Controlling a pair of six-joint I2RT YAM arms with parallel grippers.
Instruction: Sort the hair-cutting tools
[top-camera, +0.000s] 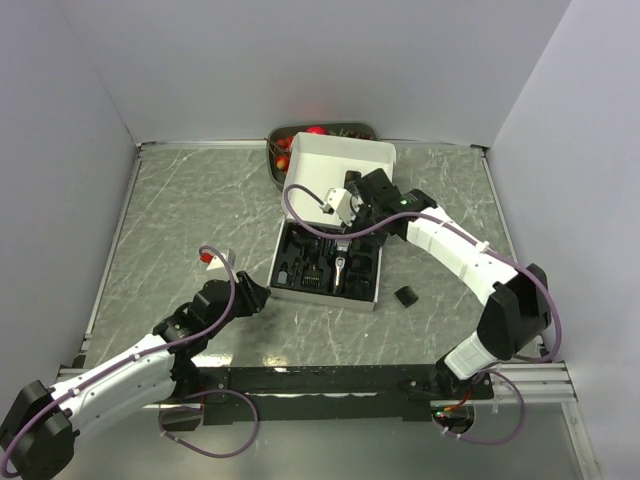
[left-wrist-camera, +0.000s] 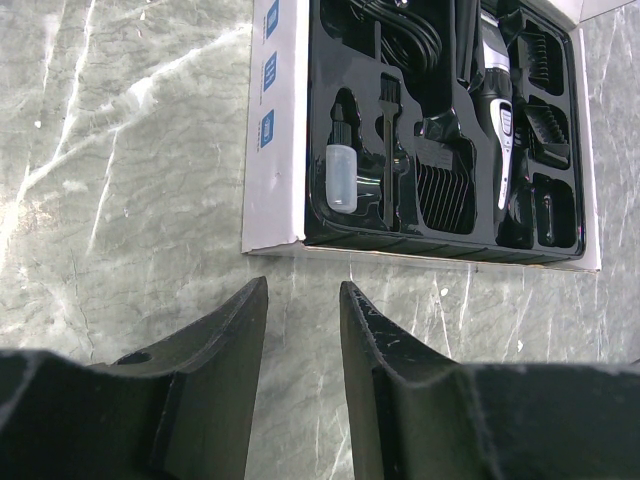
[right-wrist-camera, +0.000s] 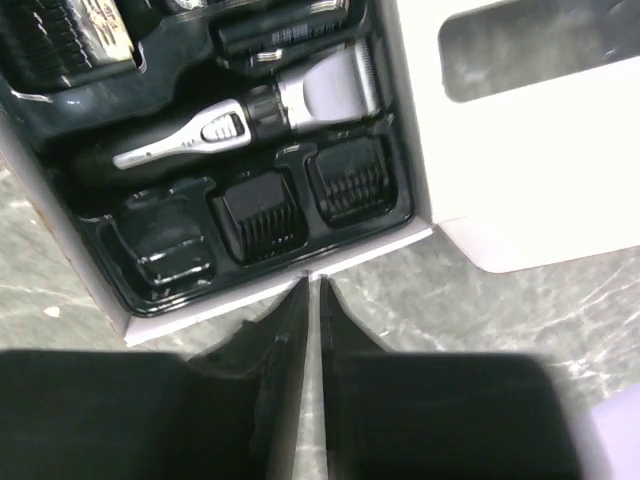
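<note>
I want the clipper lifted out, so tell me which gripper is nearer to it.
Right. The right gripper is at the box's edge, just past the guards beside the clipper. The left gripper is off the box's near side, over the table.

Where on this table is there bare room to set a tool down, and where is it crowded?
Widest bare patch: the back left of the table, between the left wall and the box. Also bare: the back right corner behind the right arm. Crowded: the middle back, where box, lid and fruit tray bunch.
</note>
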